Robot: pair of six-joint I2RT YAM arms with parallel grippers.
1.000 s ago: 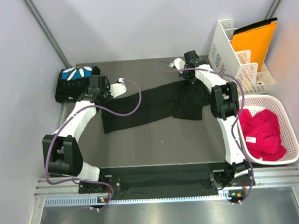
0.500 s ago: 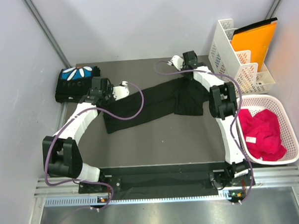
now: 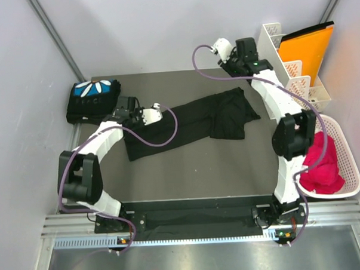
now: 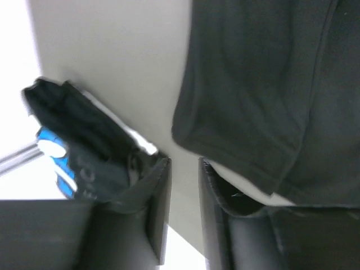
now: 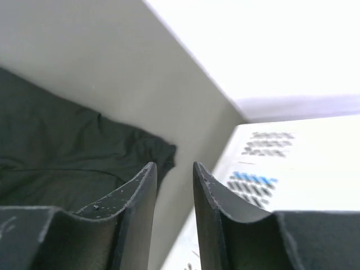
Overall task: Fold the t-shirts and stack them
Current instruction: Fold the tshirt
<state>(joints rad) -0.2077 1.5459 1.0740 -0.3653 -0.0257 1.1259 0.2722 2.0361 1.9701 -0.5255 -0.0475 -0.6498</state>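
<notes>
T-shirts, progress: one of the two looks finished and the other is only part-folded. I judge the task about halfway, with the cross-folds and the stacking not yet done.
Left jaws: partly spread, with a narrow gap between the two dark fingers and nothing in it. They hang low at the left end of the loose shirt. Whether one finger brushes the cloth edge cannot be told.
Right jaws: partly spread, with the fingers a narrow gap apart and empty. They are raised over the far edge of the surface, behind the loose shirt's right end and clear of the cloth.
Loose shirt: black, print not showing. It lies flat as a long slanted band across the middle of the surface, narrow toward the left arm and wider and doubled over at the right end. Neither arm holds it.
Folded shirt: black, with a blue print of white petals facing up. It is a compact bundle at the far-left corner of the surface, near the left jaws and apart from the loose shirt.
Remaining, as judged: bring the band down to the size of the bundle, then set it on the folded shirt.
Basket: white and perforated, off the right edge of the surface. It holds a heap of red-pink cloth.
Organiser: a white perforated rack at the far right, with an orange folder standing in it.
</notes>
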